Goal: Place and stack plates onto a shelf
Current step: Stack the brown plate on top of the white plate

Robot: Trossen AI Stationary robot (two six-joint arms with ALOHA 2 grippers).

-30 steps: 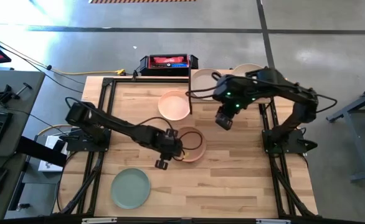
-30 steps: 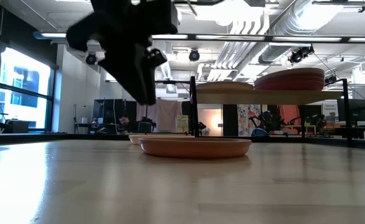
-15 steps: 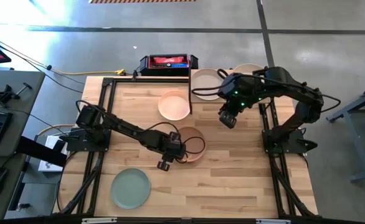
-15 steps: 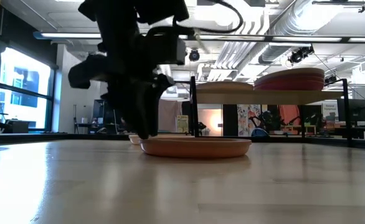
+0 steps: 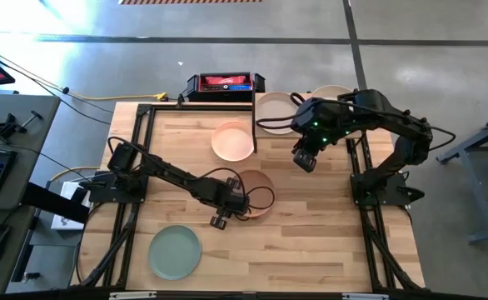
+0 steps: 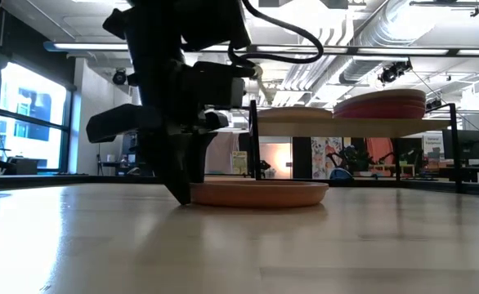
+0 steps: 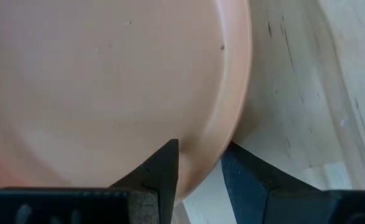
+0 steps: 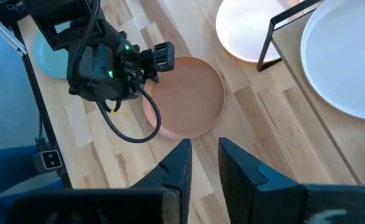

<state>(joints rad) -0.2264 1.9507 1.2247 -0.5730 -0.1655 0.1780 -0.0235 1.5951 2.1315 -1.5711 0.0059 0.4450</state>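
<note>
Astride matte round plate (image 7: 108, 81), left pincer (image 7: 200, 171).

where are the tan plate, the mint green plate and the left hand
tan plate (image 5: 259, 188), high view, bare inner surface
mint green plate (image 5: 174, 252), high view, centre of the dish
left hand (image 7: 198, 163), left wrist view, midway between its fingertips at the tan plate's rim
</note>
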